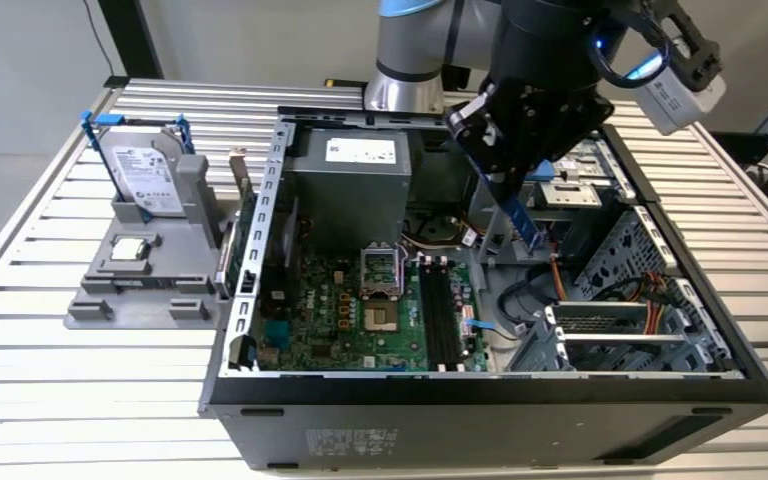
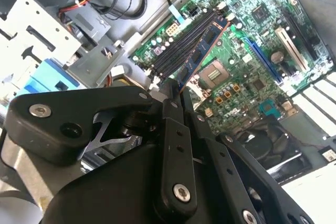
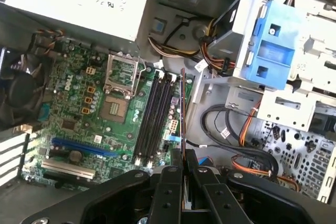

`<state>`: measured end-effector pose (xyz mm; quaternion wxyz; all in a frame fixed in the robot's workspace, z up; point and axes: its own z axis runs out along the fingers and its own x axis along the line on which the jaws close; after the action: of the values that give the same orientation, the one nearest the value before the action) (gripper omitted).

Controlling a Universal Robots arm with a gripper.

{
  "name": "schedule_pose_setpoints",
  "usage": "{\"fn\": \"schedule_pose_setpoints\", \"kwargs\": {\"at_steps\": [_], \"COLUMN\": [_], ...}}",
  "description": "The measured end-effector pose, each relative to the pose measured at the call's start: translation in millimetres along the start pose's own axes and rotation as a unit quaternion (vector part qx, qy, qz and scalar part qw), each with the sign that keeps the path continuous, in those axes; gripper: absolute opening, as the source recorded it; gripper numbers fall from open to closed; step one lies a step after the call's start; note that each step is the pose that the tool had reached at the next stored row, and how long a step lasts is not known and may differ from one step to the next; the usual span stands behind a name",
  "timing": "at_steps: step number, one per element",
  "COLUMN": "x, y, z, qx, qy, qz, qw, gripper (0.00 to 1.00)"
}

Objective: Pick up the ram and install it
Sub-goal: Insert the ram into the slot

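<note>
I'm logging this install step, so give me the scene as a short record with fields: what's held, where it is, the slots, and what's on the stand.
held: ram, clamped between the jaws
ram position: in the air over the motherboard, close to the black slots, not seated
slots: look empty
stand: hard drive upright, processor chip lying flat
</note>
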<state>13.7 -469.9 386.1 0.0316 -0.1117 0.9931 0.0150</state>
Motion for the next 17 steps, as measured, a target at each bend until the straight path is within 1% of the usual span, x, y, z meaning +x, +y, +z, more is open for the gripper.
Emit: {"fn": "schedule_pose_setpoints", "kwargs": {"at_steps": [3,6,9,10,11,12,15,17], "x": [0.2,1.3,2.4,2.5,2.6,2.7,2.9,3.1], "y": [0.0,0.3,0.5,0.5,0.5,0.5,0.4,0.3], "z": [0.1,0.4,1.1,1.4,1.8,2.4,6.0,9.6], "qx": [0.0016,0.0024,0.0019,0.0016,0.0014,0.0017,0.0026,0.0031], "qy": [-0.0005,-0.0005,0.0035,0.0062,0.0083,0.0092,0.0095,0.0093], "qz": [0.024,0.036,0.041,0.044,0.049,0.056,0.078,0.086], "qw": [0.99972,0.99933,0.99913,0.99901,0.99877,0.99836,0.99693,0.99628], "gripper": [0.0,0.0,0.0,0.0,0.0,0.0,0.0,0.0]}}
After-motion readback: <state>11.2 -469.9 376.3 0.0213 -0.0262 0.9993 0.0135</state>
